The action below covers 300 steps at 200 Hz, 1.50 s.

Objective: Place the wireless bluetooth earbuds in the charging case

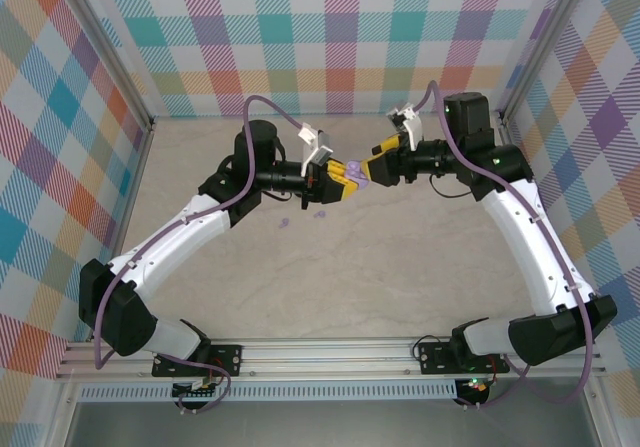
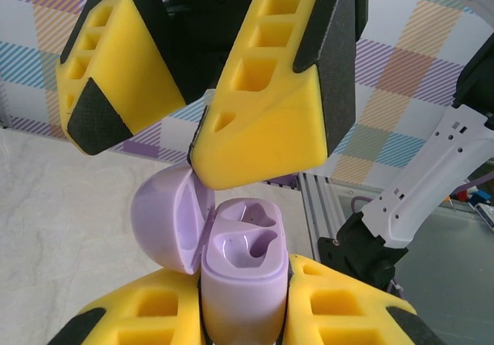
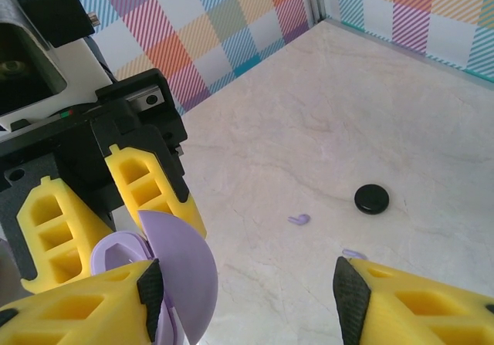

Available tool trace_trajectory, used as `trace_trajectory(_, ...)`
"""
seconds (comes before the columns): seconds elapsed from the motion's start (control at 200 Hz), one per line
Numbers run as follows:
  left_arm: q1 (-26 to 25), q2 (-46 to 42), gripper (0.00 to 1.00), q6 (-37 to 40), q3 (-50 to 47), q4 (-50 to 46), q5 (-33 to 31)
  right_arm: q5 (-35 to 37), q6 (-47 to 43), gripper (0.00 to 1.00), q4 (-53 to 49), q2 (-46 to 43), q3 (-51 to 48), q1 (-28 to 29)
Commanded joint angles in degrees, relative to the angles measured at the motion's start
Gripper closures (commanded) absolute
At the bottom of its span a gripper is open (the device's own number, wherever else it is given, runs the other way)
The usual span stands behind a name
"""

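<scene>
The left gripper (image 2: 243, 302) is clenched on the base of the lilac plastic charging case (image 2: 241, 283), which it holds above the middle of the pale marbled table (image 1: 420, 267). The case's domed hinged lid (image 2: 168, 220) stands open, exposing two moulded wells. The right gripper (image 3: 247, 287) is released, jaws spread wide. One yellow finger (image 2: 262, 121) sits against the lid's rim. Two lilac stemmed earbuds (image 3: 299, 220) lie on the table just left of its centre, near each other. A black round puck-like case (image 3: 371, 198) rests close by.

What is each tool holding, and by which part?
The left tool clamps the lilac charging case by its lower body; the right tool is open, gripping nothing.
</scene>
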Motion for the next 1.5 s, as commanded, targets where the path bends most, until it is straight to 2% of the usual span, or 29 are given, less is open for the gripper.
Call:
trace_trajectory(0.0, -0.53, -0.05, 0.85, 1.41, 1.05, -0.23, 1.59, -0.56, 0.74, 0.38, 1.71, -1.74, 0.10, 0.07)
trace_trajectory(0.19, 1.79, 0.00, 0.85, -1.94, -0.51, 2.64, 2.26, 2.80, 2.25, 0.37, 2.83, -4.17, -0.67, 0.00)
trace_trajectory(0.39, 5.25, -2.66, 0.85, -2.90, -2.99, 2.92, 3.70, 16.32, 8.14, 0.36, 1.16, -3.47, -1.07, -0.33)
trace_trajectory(0.53, 7.61, -5.21, 0.85, -4.76, -4.97, 4.25, 4.78, 20.69, 9.92, 0.36, -1.25, 0.03, -1.09, -0.37)
trace_trajectory(0.71, 9.28, -8.01, 0.85, -4.98, -6.10, 1.91, 5.64, 20.98, 12.58, 0.36, -2.79, 6.60, -2.83, -0.37)
trace_trajectory(0.925, 10.02, -12.12, 0.85, -5.20, -8.67, -0.02, 3.66, 15.69, 16.03, 0.38, -0.21, 14.88, -5.73, 0.31)
trace_trajectory(1.195, 10.00, -14.51, 0.85, -5.14, -9.77, -3.55, 0.80, 14.53, 17.76, 0.43, 0.09, 27.80, -2.59, 4.87)
trace_trajectory(1.495, 10.00, -16.54, 0.86, -6.73, -12.10, -2.78, -1.71, 21.16, 22.22, 0.48, -1.50, 40.69, 6.01, 11.81)
